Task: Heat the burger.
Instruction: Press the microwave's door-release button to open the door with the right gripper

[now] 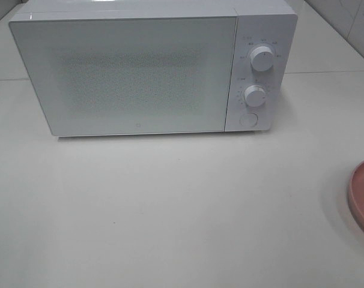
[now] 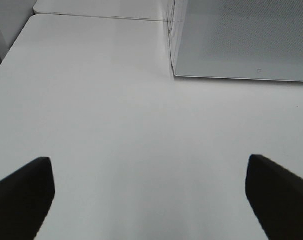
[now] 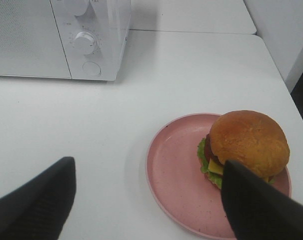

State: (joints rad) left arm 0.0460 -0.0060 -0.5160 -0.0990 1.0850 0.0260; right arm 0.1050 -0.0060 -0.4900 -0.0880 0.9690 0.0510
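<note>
As viewed from left to right across the counter: shows the left tool spread wide, pinching nothing, hanging over bare surface and facing the left front corner of the microwave, apart from it. Shows that oven at the back centre, door shut, with two knobs and a round button stacked on the panel at its right end. Reveals nothing through the dotted door screen. Places the right tool to the right of the oven, likewise spread wide and empty, looking toward the control panel. Finds the pink plate lying on the counter ahead of and below this tool, well apart from the oven and off its right front. Catches only a sliver of the plate's rim at the right edge of the high view. Carries the burger upright, bun uppermost, set off-centre on the plate toward the rim farther from the oven. Shows one dark finger crossing in front of the burger's lower edge; cannot tell whether touching. Offers no long axis, being round, so probably admits any approach angle. Judges the right arm much the nearer, with the burger outside the left wrist's sight. Calls, by judgement, for opening the door first, with the burger not yet inside.
</note>
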